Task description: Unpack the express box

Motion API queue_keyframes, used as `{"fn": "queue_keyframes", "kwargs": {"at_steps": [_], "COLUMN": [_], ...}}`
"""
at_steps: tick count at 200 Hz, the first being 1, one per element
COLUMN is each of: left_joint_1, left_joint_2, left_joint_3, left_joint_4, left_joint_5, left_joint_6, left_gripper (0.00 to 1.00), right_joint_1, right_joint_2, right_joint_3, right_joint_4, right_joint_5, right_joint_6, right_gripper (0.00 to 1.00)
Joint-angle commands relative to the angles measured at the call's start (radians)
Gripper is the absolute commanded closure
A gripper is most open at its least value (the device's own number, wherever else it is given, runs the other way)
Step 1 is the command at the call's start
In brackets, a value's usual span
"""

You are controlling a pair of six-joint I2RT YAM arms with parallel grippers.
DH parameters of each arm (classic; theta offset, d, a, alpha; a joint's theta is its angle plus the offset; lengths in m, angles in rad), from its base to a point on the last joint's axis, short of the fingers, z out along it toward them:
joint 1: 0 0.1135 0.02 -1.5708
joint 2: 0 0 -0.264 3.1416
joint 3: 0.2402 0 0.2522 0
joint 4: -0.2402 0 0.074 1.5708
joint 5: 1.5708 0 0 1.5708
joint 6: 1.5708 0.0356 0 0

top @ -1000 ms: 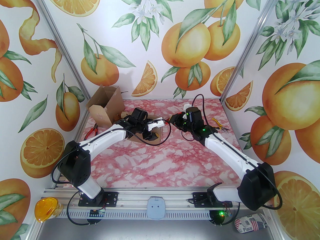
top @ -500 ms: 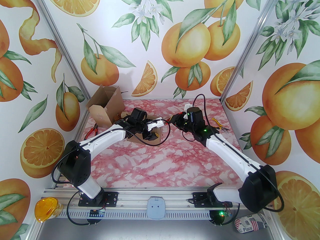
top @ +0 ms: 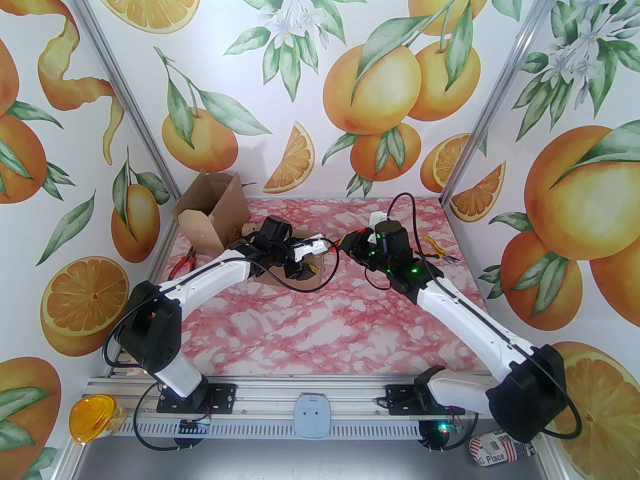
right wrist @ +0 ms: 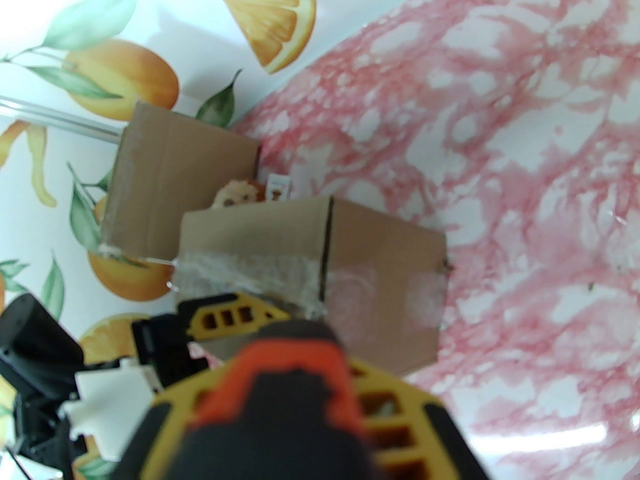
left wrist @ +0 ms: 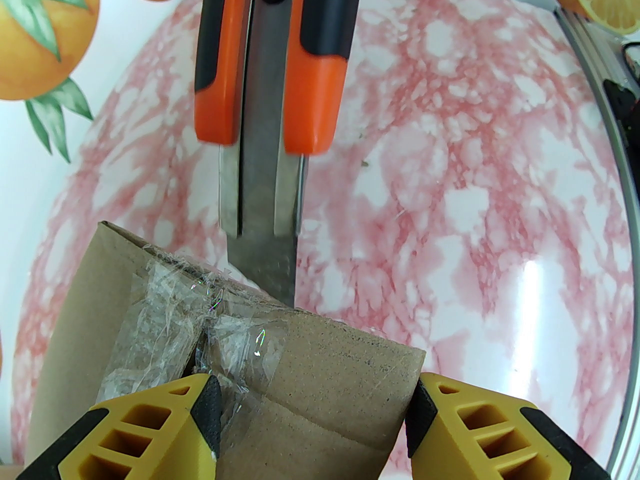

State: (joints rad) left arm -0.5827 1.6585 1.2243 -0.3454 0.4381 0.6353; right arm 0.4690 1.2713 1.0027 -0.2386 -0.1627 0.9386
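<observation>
Tape-cutting appears to be in hand. The brown cardboard express box (left wrist: 320, 368) is lying on the pink marbled surface (left wrist: 450, 168). At its taped edge, an orange-handled utility knife is being clamped by the right tool (right wrist: 310, 363). The left tool (left wrist: 312, 405) is being held wide over the box. Next, the blade likely needs driving along the seam.
</observation>
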Motion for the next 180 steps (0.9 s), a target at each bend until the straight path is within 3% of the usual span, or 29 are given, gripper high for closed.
{"fn": "queue_keyframes", "kwargs": {"at_steps": [1, 180], "left_joint_1": [0.011, 0.011], "left_joint_2": [-0.013, -0.007], "left_joint_3": [-0.027, -0.028], "left_joint_4": [-0.051, -0.055], "left_joint_5": [-0.010, -0.008], "left_joint_6": [-0.005, -0.005], "left_gripper": [0.38, 0.38], "right_joint_1": [0.005, 0.004], "right_joint_2": [0.010, 0.021], "right_joint_3": [-0.004, -0.001], "right_joint_4": [-0.006, 0.046], "right_joint_5": [0.029, 0.064], "right_joint_6": [0.000, 0.012], "right_gripper": [1.00, 1.00]}}
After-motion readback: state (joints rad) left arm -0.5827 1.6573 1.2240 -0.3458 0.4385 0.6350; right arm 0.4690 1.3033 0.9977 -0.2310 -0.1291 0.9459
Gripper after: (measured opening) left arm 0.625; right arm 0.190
